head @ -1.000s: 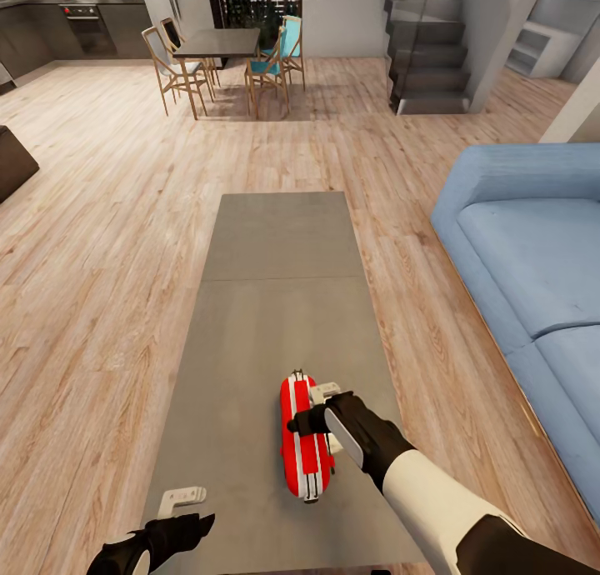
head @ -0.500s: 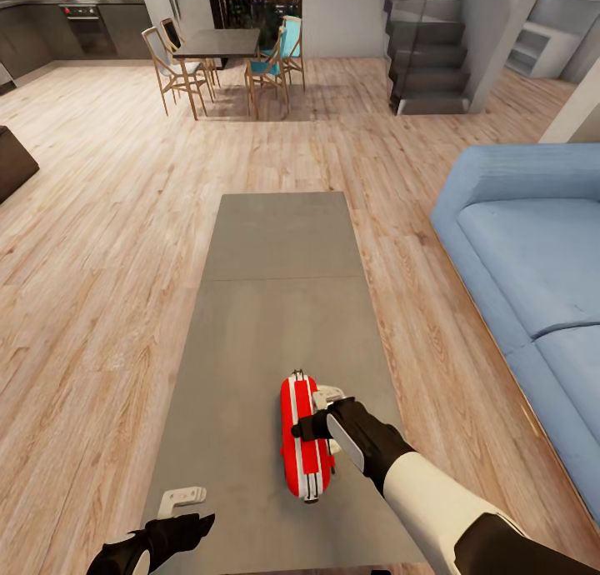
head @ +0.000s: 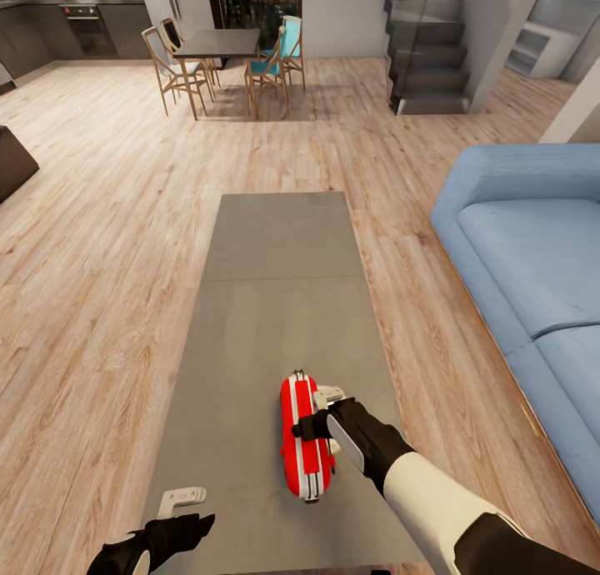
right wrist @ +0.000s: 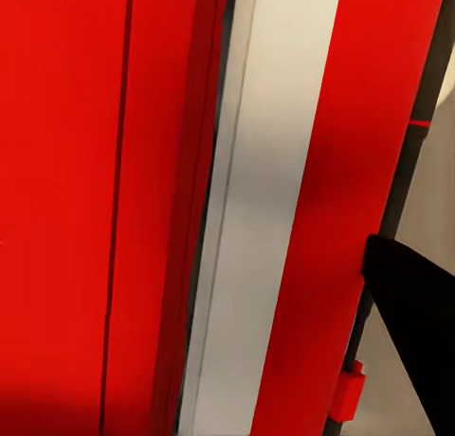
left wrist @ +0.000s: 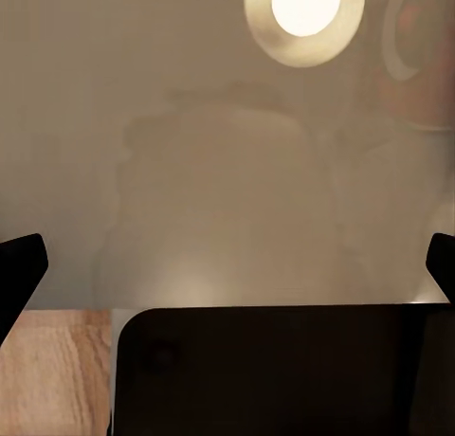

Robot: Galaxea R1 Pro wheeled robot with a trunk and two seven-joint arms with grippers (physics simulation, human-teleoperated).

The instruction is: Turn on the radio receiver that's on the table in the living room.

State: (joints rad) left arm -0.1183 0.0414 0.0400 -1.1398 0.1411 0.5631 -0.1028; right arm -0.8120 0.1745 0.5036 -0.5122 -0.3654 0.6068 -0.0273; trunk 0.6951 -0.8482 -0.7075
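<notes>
The red radio receiver (head: pixel 304 437) with white side stripes lies on the near end of the long grey-brown table (head: pixel 279 250). My right gripper (head: pixel 317 410) is closed on the radio, one dark fingertip (head: pixel 303 430) touching the red body. In the right wrist view the radio's red and white bands (right wrist: pixel 190 208) are very close, with one black fingertip (right wrist: pixel 412 332) beside them. My left gripper (head: pixel 185 512) is open above the table's near left corner, and its fingertips (left wrist: pixel 19 270) stand far apart over the grey top (left wrist: pixel 227 190).
A blue sofa (head: pixel 533 250) runs along the table's right side. Light wood floor (head: pixel 100 267) lies to the left and beyond. A dark dining table with chairs (head: pixel 221 54) and a staircase (head: pixel 425 50) stand at the far end. A dark cabinet corner (head: pixel 12 162) is at far left.
My right gripper closed on the radio, then held still. The radio and my left gripper have not moved.
</notes>
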